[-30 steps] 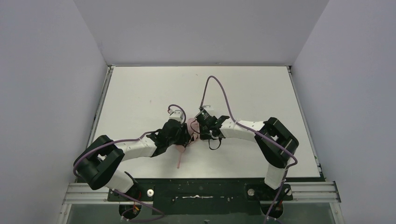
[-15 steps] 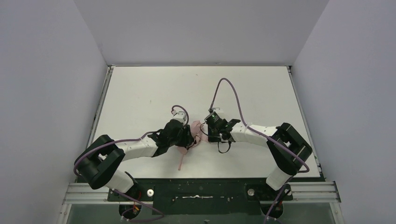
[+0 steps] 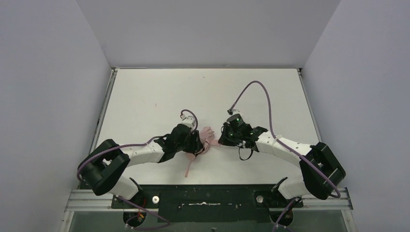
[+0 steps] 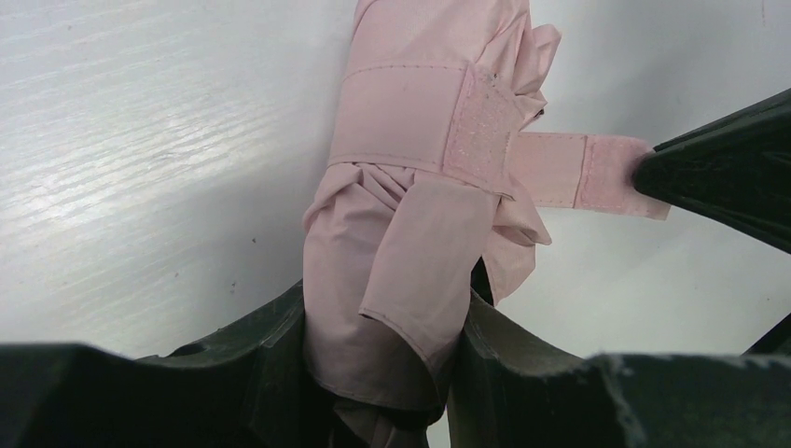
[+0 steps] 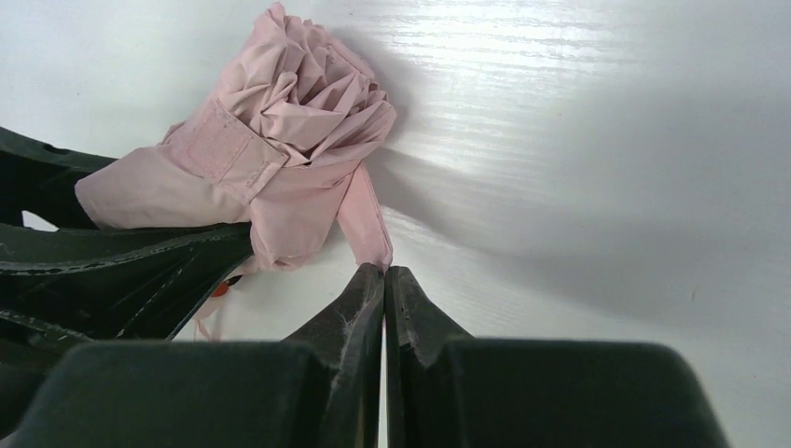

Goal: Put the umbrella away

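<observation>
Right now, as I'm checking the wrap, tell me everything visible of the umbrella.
The umbrella is pale pink fabric, folded and crumpled, lying on the table. A strap with a fuzzy fastener patch bands it, free end sticking out. The left gripper is shut around it; the right gripper pinches the strap's tip.

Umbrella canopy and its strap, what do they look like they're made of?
Canopy: thin woven cloth, likely synthetic, matte; it creases in soft folds. Strap: same stitched cloth, with fuzzy patches that look like hook-and-loop.
</observation>
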